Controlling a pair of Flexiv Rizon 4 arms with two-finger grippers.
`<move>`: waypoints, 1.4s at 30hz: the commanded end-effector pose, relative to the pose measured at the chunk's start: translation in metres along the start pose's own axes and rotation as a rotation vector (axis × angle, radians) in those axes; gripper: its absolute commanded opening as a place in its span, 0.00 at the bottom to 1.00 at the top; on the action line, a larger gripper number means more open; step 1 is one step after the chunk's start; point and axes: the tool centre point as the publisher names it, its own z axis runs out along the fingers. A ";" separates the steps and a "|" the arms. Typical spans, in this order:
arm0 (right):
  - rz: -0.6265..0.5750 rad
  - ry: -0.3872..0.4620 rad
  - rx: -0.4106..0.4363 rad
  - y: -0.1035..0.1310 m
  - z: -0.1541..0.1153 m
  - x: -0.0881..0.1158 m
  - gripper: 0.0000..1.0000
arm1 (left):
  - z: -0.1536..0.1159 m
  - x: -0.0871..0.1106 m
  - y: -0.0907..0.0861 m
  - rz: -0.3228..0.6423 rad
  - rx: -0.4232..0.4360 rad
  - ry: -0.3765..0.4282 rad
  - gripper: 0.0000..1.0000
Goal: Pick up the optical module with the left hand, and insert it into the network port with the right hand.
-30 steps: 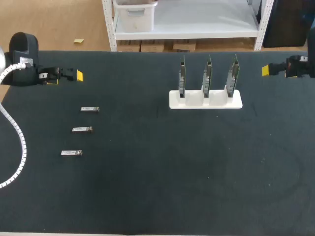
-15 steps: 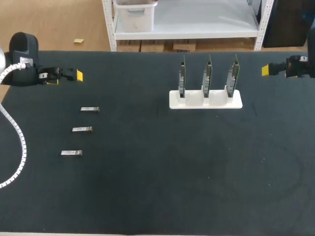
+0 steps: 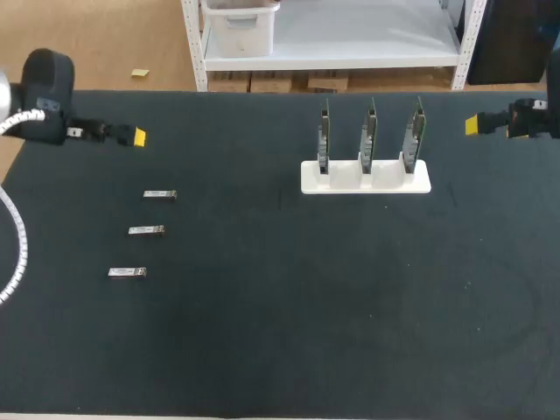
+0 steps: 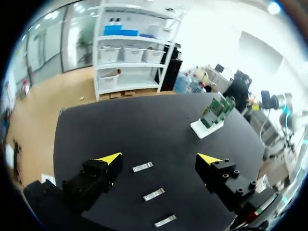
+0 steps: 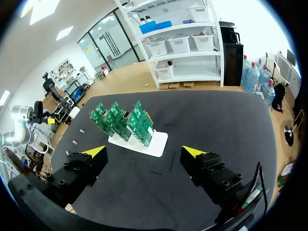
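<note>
Optical modules [image 4: 154,194] (three) lie ahead of left pincer [image 4: 159,158], seemingly apart.

Both arms end in black, blocky parts. The left gripper [image 4: 160,159] has chunky fingers [image 4: 225,182] dotted with round screw holes and capped by yellow wedge tips [image 4: 109,158]. The right gripper [image 5: 143,152] looks the same. A white spiral-wrapped cable [image 3: 22,249] loops off the left arm [image 3: 45,83], whose wrist is rounded and black.
</note>
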 end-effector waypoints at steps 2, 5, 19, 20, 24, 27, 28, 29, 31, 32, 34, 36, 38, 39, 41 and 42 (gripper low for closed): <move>0.001 -0.001 0.004 0.001 -0.001 0.001 1.00 | 0.013 -0.018 0.005 0.194 0.161 0.120 1.00; 0.001 -0.001 0.004 0.001 -0.001 0.001 1.00 | 0.018 -0.023 0.010 0.302 0.174 0.175 1.00; 0.001 -0.001 0.004 0.001 -0.001 0.001 1.00 | 0.054 -0.016 0.035 0.693 0.056 0.413 1.00; 0.001 -0.001 0.004 0.001 -0.001 0.001 1.00 | 0.056 -0.015 0.034 0.730 0.040 0.432 1.00; 0.001 -0.001 0.004 0.001 -0.001 0.001 1.00 | 0.069 -0.006 0.034 0.815 -0.029 0.503 1.00; 0.001 -0.001 0.004 0.001 -0.001 0.001 1.00 | 0.077 0.004 0.036 0.868 -0.051 0.534 1.00; 0.001 -0.001 0.004 0.001 -0.001 0.001 1.00 | 0.079 0.008 0.037 0.880 -0.054 0.545 1.00; 0.001 -0.001 0.004 0.001 -0.001 0.001 1.00 | 0.082 0.011 0.038 0.890 -0.056 0.564 1.00; 0.001 -0.001 0.004 0.001 -0.001 0.001 1.00 | 0.087 0.016 0.041 0.910 -0.057 0.596 1.00; 0.001 -0.001 0.004 0.001 -0.001 0.001 1.00 | 0.088 0.019 0.043 0.914 -0.054 0.613 1.00; 0.001 -0.001 0.004 0.001 -0.001 0.001 1.00 | 0.091 0.022 0.046 0.911 -0.049 0.629 1.00; 0.001 -0.001 0.004 0.001 -0.001 0.001 1.00 | 0.094 0.027 0.048 0.934 -0.047 0.650 1.00; 0.001 -0.001 0.004 0.001 -0.001 0.001 1.00 | 0.097 0.032 0.050 0.933 -0.038 0.674 1.00; 0.001 -0.001 0.004 0.001 -0.001 0.001 1.00 | 0.098 0.034 0.052 0.935 -0.031 0.685 1.00; 0.001 -0.001 0.004 0.001 -0.001 0.001 1.00 | 0.100 0.038 0.054 0.929 -0.023 0.706 1.00; 0.001 -0.001 0.004 0.001 -0.001 0.001 1.00 | 0.101 0.040 0.055 0.925 -0.020 0.716 1.00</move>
